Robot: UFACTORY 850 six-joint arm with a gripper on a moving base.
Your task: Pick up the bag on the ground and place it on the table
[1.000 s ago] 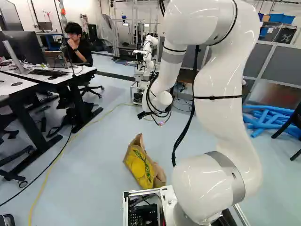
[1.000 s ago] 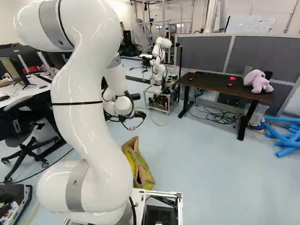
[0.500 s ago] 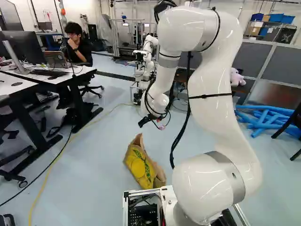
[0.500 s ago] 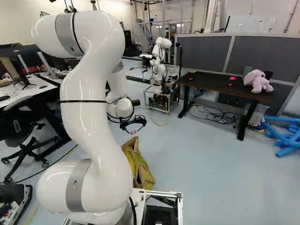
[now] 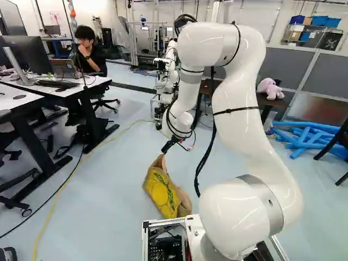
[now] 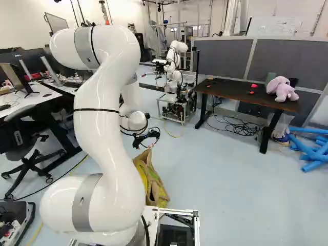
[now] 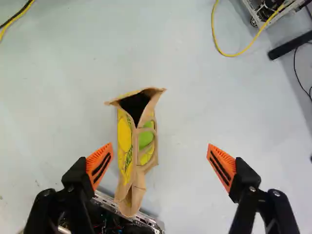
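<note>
Blue tubes point(image 6: 303, 145) lie heaped — yellow cable point(image 7: 233, 55) curves.

The pale blue-grey floor point(image 6: 230, 179) bears a yellow-and-brown bag point(image 5: 161, 190), standing with its mouth open, along with a long yellow cable point(image 5: 61, 190), a tangle of black cables point(image 6: 241, 127) and a heap of blue tubes point(image 5: 304, 136) at the right of the left base view. On the dark brown tabletop point(image 6: 229, 93) in the right base view, a lilac plush toy point(image 6: 282, 88) sits at the right end, with small red objects point(image 6: 251, 93) farther left. A white desktop point(image 5: 97, 81) at the left of the left base view holds a laptop point(image 5: 64, 69).
</note>
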